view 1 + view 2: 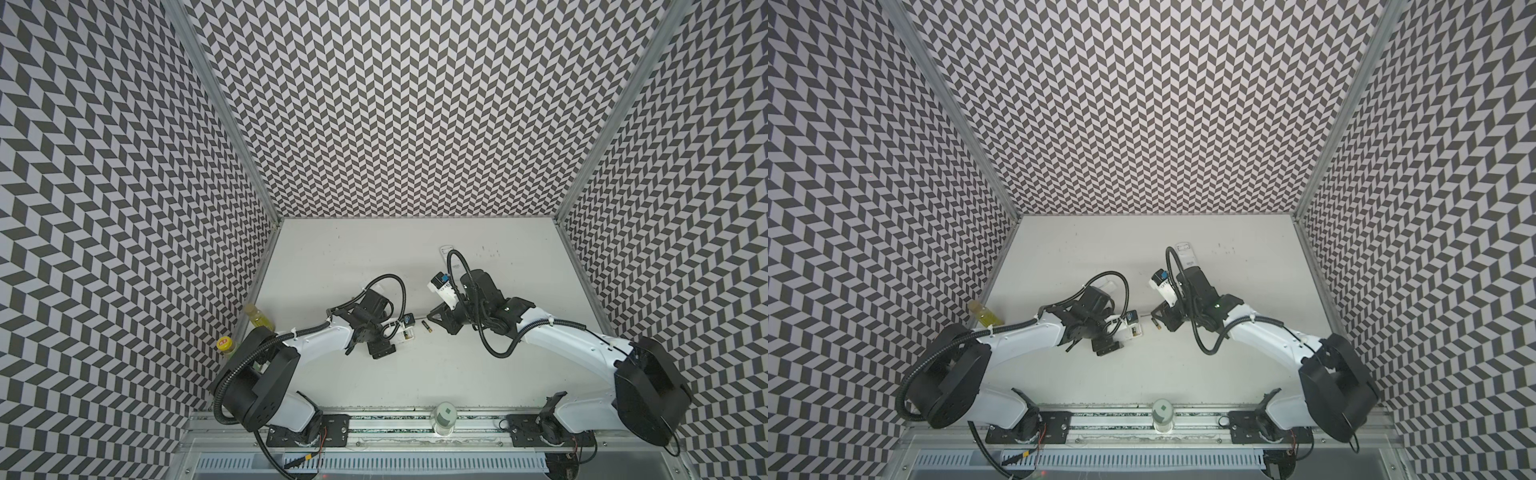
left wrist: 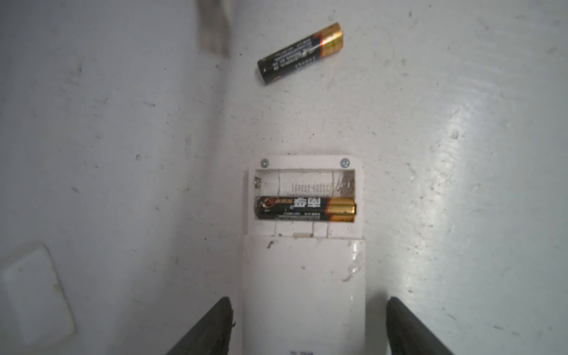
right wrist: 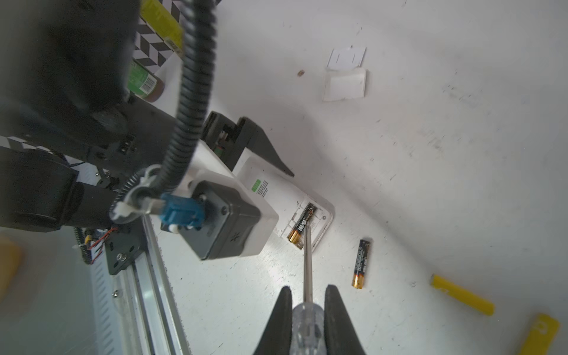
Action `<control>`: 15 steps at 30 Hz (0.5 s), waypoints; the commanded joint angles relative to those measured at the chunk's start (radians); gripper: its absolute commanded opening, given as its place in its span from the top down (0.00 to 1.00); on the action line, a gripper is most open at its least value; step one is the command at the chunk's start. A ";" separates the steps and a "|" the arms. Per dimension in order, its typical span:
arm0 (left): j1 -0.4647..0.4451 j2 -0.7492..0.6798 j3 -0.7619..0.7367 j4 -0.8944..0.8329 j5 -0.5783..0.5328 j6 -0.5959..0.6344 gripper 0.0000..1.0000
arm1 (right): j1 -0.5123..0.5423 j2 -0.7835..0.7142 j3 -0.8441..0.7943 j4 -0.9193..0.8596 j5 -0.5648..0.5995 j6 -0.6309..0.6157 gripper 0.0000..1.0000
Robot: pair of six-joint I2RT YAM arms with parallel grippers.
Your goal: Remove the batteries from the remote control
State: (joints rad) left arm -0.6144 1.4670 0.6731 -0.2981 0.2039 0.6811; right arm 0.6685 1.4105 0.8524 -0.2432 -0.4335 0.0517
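At the open end of the remote (image 2: 302, 276), one black battery (image 2: 304, 209) sits in the inner slot of the bay. Its long axis runs straight across the remote's own, from one long side to the other. It is a thin glossy cylinder with a gold band at one end. The outer slot, nearer the remote's end, shows bare white plastic and a metal spring contact, with two small screws in the rim beyond it.

The remote is a flat, scuffed white plastic slab with rounded corners, lying back-up on the worktop (image 2: 123, 123). The left claw (image 2: 309, 307) straddles its closed half, the dark fingers apart and a sliver of gap on each side.

Just beyond the remote's open end a second black battery (image 2: 299, 52) lies flat on the worktop, askew to the remote, with its gold end turned away from it. Farther out past that one lie two yellow batteries (image 3: 462, 298) (image 3: 539, 338), blurred at the picture's edge.

The right claw (image 3: 308, 289) is clamped on the clear handle of a screwdriver (image 3: 307, 325). Its thin steel shaft points at the remote and ends over the seated battery near the gold band; whether the tip touches it I cannot tell.

Well off to one side of the remote lies a small white rectangular cover (image 3: 344, 84).
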 commanded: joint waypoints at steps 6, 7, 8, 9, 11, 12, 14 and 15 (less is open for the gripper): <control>-0.002 0.056 0.071 -0.018 0.106 0.025 0.11 | -0.034 0.039 0.030 0.002 -0.115 0.063 1.00; -0.001 0.064 0.079 -0.011 0.123 0.017 0.12 | -0.038 0.038 0.023 0.006 -0.125 0.063 1.00; -0.002 0.070 0.083 -0.007 0.131 0.015 0.12 | -0.040 0.035 0.016 0.014 -0.126 0.065 1.00; -0.001 0.076 0.090 -0.006 0.142 0.022 0.12 | -0.044 0.033 0.005 0.025 -0.126 0.069 1.00; -0.003 0.092 0.103 0.003 0.137 0.021 0.13 | -0.052 0.035 -0.009 0.036 -0.128 0.077 1.00; -0.002 0.105 0.115 0.004 0.128 0.015 0.14 | -0.056 0.037 -0.015 0.042 -0.130 0.086 1.00; -0.002 0.128 0.128 0.006 0.111 0.011 0.14 | -0.060 0.037 -0.031 0.066 -0.151 0.096 1.00; -0.003 0.142 0.133 0.010 0.105 0.012 0.14 | -0.059 0.038 -0.044 0.085 -0.161 0.102 1.00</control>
State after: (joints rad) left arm -0.6147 1.5810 0.7795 -0.3027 0.3000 0.6903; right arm 0.6140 1.4441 0.8337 -0.2325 -0.5529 0.1272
